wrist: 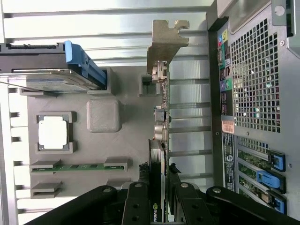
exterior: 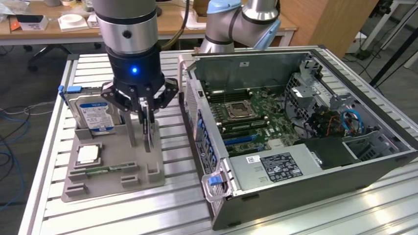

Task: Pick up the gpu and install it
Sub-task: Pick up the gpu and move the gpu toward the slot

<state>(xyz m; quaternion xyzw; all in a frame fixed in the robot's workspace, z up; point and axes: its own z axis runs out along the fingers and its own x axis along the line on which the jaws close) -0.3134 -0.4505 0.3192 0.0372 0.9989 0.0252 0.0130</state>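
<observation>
- A hard drive (exterior: 95,115) is seen standing in a grey holder (exterior: 111,183), just beside the tool (exterior: 147,120) on the exterior view's left.
- A processor chip (exterior: 87,154) and a memory stick (exterior: 104,170) are laid flat in the holder, below the tool.
- The gpu (exterior: 149,139) is pinched between the tool's fingers and kept upright on edge directly beneath it, over the holder.
- An open computer case (exterior: 294,147) is set on the table (exterior: 163,210) near the tool, on the exterior view's right.

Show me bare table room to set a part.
Free: table slats between grey fixture and the near edge; slats on the exterior view's right of the case. Crowded: strip between them, where the gripper grips the gpu.
</observation>
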